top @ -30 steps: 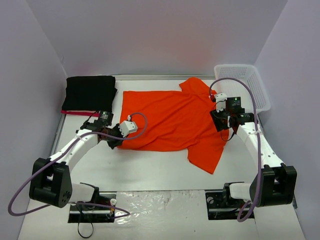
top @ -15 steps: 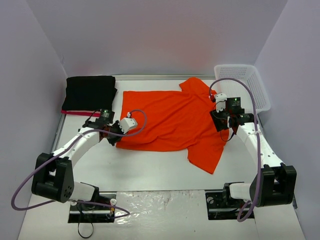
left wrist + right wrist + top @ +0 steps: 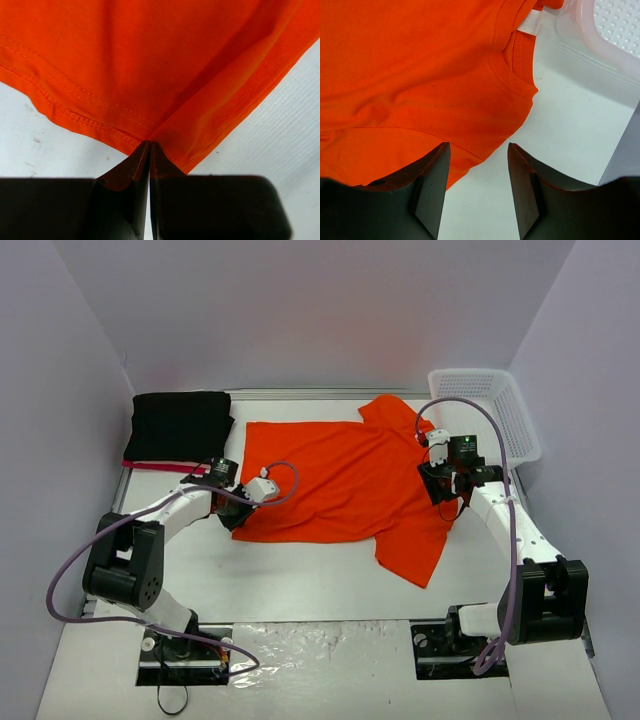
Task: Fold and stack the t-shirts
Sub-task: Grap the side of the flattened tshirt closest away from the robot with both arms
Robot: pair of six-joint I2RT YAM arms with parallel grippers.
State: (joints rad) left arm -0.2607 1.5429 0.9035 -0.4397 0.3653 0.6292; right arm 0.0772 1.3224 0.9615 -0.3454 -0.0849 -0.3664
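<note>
While left gripper [image 3: 149,146] is shut, empty, over orange shirt [image 3: 150,60], hem stitched | right gripper [image 3: 478,148] agape

Found open passage along a broad band of bare table [image 3: 300,580] across the lower middle of the overhead frame, between the two arm bases. Blocked at upper left by a black folded stack [image 3: 180,425] on a pink layer [image 3: 150,466], close against the left wall. Hemmed in at upper right by a white basket [image 3: 490,410], with only a narrow strip of table between it and the orange t-shirt [image 3: 340,480]. Covered through the centre by that shirt, lying low and flat. Crossed at middle left by the left arm [image 3: 170,512], at middle right by the right arm [image 3: 500,518]. Showed bare tabletop at lower right of the right wrist view, short of the basket wall.
</note>
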